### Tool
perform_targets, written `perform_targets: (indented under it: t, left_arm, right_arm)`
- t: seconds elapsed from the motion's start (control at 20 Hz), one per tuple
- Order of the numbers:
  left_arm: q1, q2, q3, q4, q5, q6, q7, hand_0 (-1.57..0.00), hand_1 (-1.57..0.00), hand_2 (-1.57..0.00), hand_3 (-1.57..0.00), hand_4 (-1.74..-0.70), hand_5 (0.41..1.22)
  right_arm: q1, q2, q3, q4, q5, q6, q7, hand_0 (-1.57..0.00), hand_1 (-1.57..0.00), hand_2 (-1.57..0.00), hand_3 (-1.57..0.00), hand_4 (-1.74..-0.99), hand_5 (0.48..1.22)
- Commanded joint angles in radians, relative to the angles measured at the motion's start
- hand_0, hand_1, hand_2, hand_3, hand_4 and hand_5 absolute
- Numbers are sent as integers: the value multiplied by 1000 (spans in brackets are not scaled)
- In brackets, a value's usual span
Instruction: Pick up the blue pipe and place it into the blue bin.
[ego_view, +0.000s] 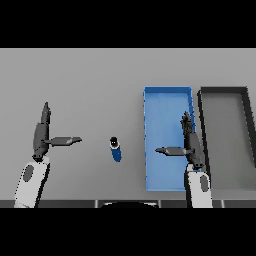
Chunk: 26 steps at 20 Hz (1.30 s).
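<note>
Pipe (116, 150) upright on desk (90, 80), left of blue bin (167, 91). Right hand (187, 142) over bin, fingers straight; left hand (44, 134) likewise, empty.

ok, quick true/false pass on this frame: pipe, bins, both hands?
1. The blue pipe lies on the table, outside both bins. True.
2. The right hand holds the pipe. False: it is open, holds nothing, and shows over the blue bin.
3. A dark bin sits right of the blue bin. True.
4. The left hand is closed into a fist. False: its fingers are straight and it is away from the pipe.
5. The pipe is between the left hand and the blue bin. True.
</note>
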Motion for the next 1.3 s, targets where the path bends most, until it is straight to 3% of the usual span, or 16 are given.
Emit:
perform_targets:
  t: [0.0,0.25,0.35,0.45,0.75,0.95,1.15,1.25]
  left_arm:
    - [4,0,-1,-4,-1,1,-7,1,1,1,1,-1074,591]
    - [43,2,-7,-42,-2,9,-19,1,1,1,1,-1074,591]
    - [54,143,-59,-66,7,-213,-82,1,1,1,1,-1073,590]
    - [48,199,-67,-71,32,-303,-74,1,1,1,1,-1076,587]
    - [71,219,-89,-94,50,-375,-105,1,1,1,1,-1086,605]
    - [115,253,-146,-170,52,-470,-136,1,1,1,1,-1102,554]
    - [120,212,-240,-232,25,-507,-92,1,1,1,1,-1158,497]
    - [108,174,-280,-238,-25,-485,-72,1,1,1,1,-1176,484]
  right_arm:
    - [4,0,1,-3,0,0,-3,1,1,1,1,-1225,617]
    - [44,0,9,-36,-5,6,-13,1,1,1,1,-1225,617]
    - [107,-74,77,-103,82,57,-94,1,1,1,1,-1224,618]
    - [126,-104,100,-133,115,72,-84,1,1,1,1,-1225,620]
    - [148,-110,125,-173,182,38,-28,1,1,1,1,-1185,597]
    - [142,-134,111,-161,165,58,-69,1,1,1,1,-1198,607]
    - [143,-127,128,-162,178,62,-75,1,1,1,1,-1208,612]
    - [144,-127,125,-174,171,63,-57,1,1,1,1,-1212,613]
